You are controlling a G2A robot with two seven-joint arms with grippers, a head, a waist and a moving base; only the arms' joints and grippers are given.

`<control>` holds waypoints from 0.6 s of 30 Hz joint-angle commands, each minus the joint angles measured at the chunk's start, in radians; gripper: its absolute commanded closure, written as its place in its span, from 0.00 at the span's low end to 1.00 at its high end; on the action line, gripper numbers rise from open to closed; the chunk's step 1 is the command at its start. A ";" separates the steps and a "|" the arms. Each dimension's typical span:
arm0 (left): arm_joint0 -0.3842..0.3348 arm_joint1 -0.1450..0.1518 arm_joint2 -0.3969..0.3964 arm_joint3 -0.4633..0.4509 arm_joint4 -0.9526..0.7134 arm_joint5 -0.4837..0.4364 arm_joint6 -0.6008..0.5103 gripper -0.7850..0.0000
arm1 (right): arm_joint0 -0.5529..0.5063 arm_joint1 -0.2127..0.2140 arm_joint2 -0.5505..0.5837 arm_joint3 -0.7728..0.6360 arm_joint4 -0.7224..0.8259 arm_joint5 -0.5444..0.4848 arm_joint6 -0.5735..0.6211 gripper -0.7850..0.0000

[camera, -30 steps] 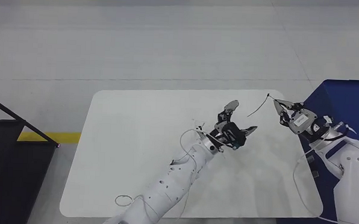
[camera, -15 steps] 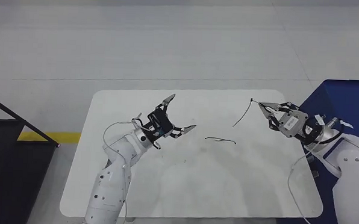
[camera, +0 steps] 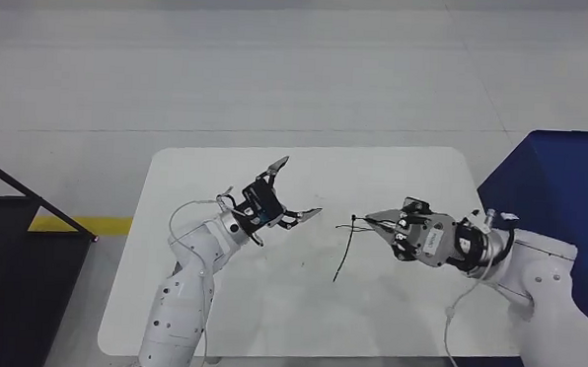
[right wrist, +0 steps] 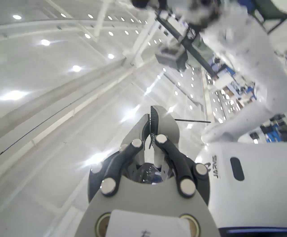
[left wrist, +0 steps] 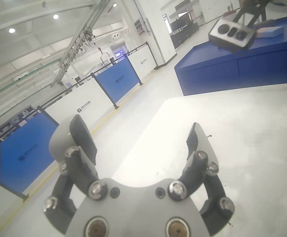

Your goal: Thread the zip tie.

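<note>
**A:** What is on the left?

**B:** The left hand (camera: 299,189), held over the left half of the desk (camera: 407,317). Its fingers are spread wide, with nothing between them.

**A:** And the zip tie?

**B:** Right of centre. The right hand (camera: 367,219) has its fingers pressed together, pinching the zip tie (camera: 343,257) near one end. The free length runs from the tips toward the desk's near edge. A short dark strand (camera: 343,226) lies on the desk just beside those tips.

**A:** What does the right wrist view show?

**B:** A short end of the zip tie (right wrist: 192,121) pokes out beside the closed fingers (right wrist: 154,121).

**A:** Farther right?

**B:** A blue platform (camera: 561,166) beside the desk.
</note>
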 commanded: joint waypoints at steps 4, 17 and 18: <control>0.000 0.000 0.000 0.000 0.000 0.000 0.000 0.00 | 0.021 0.014 -0.137 -0.160 0.335 -0.002 -0.205 1.00; 0.000 0.000 0.000 0.000 0.000 0.000 0.000 0.00 | 0.069 0.034 -0.145 -0.161 0.609 -0.037 -0.384 1.00; 0.000 0.000 0.000 0.000 0.000 0.000 0.000 0.00 | 0.069 0.033 -0.145 -0.163 0.608 -0.043 -0.380 1.00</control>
